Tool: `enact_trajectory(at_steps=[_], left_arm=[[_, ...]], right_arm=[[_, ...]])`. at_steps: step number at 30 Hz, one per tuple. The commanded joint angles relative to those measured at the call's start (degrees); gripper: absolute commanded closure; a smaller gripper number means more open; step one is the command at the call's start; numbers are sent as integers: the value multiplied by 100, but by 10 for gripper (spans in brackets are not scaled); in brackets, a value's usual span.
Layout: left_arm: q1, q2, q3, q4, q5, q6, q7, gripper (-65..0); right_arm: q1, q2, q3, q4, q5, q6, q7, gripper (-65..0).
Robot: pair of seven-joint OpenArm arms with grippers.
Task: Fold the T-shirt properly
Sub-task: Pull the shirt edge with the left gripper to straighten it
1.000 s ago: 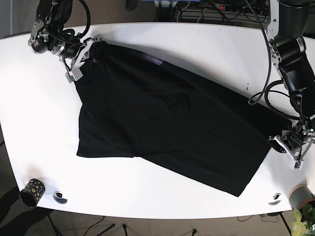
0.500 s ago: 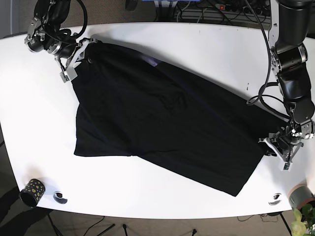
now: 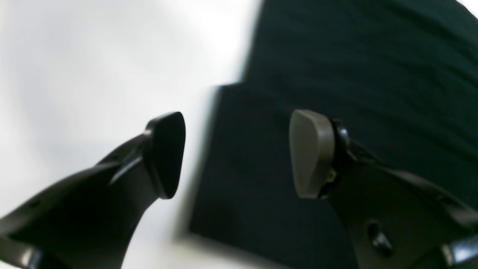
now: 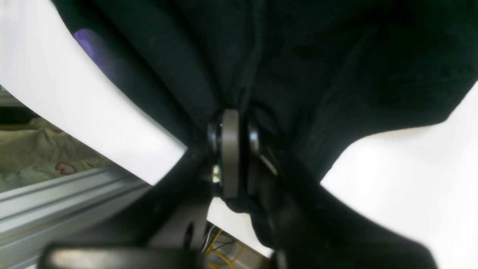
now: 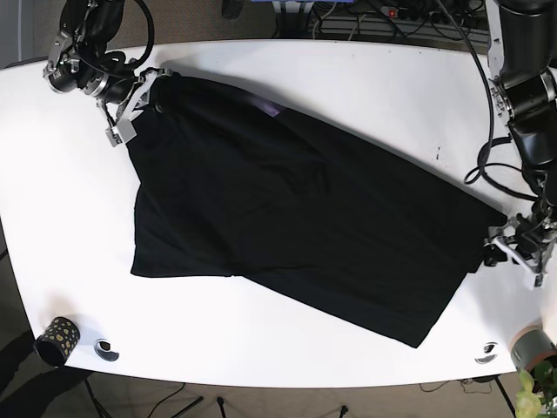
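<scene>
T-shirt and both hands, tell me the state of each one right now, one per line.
black T-shirt: on the white table, folded in half lengthwise, one corner pinched.
right hand: shut on the shirt's fabric.
left hand: open, jaws apart over the shirt's edge, holding nothing.

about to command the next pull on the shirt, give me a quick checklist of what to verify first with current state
1. Right end effector gripping the black T-shirt: ok. In the right wrist view it is shut with fabric bunched between its pads.
2. Left end effector gripping the shirt: not ok. It is open, one pad over the white table, one over cloth.
3. Shirt edge lined up between the left pads: ok, though the view is blurred.
4. Left pads touching the cloth: cannot tell.
5. Shirt lying flat: not ok. It lies diagonally with a fold near its lower left.
6. Small cup at the table's front corner clear of the shirt: ok.
</scene>
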Motion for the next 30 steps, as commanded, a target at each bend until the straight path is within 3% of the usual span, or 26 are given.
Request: enact_trajectory(at_steps=[1, 6, 19, 30], left_arm=[[82, -363, -19, 161, -322, -13, -58, -399], [487, -601, -19, 328, -568, -13, -67, -399], [522, -372, -2, 311, -533, -13, -85, -400], [557, -328, 517, 302, -313, 5, -85, -400]], right_arm=[[24, 64, 27, 115, 83, 34, 76, 0], [24, 64, 36, 115, 65, 34, 137, 0], [59, 91, 36, 106, 65, 34, 190, 0], [68, 56, 36, 79, 74, 34, 199, 0]])
